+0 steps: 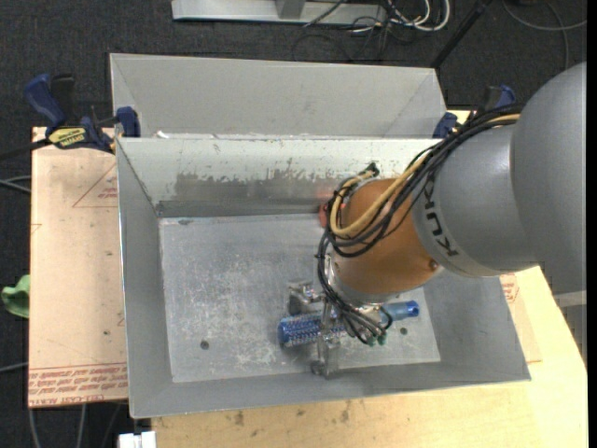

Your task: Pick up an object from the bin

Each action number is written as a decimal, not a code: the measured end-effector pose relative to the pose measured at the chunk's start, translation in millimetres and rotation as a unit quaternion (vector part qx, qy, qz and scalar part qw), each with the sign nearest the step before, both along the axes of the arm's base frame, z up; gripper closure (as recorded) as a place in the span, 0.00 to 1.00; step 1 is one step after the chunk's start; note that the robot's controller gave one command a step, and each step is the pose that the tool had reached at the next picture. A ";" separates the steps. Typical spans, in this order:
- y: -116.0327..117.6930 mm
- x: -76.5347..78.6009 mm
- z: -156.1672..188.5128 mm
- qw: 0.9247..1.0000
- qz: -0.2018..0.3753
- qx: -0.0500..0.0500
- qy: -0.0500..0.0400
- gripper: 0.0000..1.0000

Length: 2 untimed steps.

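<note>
Gripper hangs low over the front middle of the grey bin, a blue ridged cylinder lying between its fingers and jutting out to both left and right, long axis crosswise; jaws released or clenched, cannot tell.

A robotics lab. Well beyond the gripper, cables and a metal stand base lie on dark floor.
</note>
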<state>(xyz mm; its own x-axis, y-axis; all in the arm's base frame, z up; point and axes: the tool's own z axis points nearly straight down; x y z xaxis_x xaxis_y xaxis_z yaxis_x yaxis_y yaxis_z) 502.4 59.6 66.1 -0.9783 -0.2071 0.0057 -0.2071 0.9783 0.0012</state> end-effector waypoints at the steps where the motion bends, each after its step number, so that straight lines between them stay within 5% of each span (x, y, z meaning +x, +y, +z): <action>1: 0.8 1.3 3.0 1.000 0.000 0.001 -0.002 1.00; 2: -2.0 -1.8 124.6 1.000 0.018 0.001 -0.007 1.00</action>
